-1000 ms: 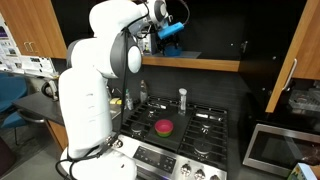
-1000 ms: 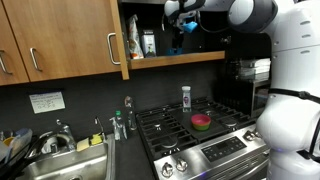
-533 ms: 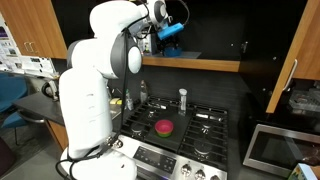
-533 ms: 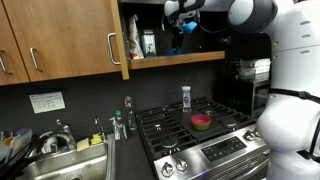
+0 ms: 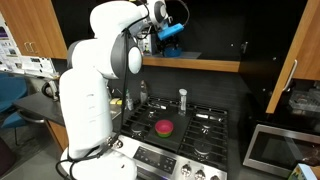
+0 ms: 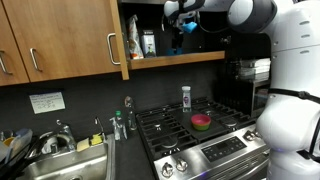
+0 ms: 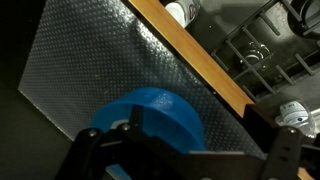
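Note:
High at the wooden shelf above the stove, my gripper reaches in. A round blue object stands on the shelf's textured liner, its rim between the jaws. In the wrist view my gripper is open, its dark fingers on either side of the blue object's rim. The left finger sits close against it and the right finger stands well apart. Whether either finger touches it I cannot tell.
Below is a gas stove with a red bowl and a white shaker. A cabinet door hangs open beside the shelf. A sink and a microwave flank the stove.

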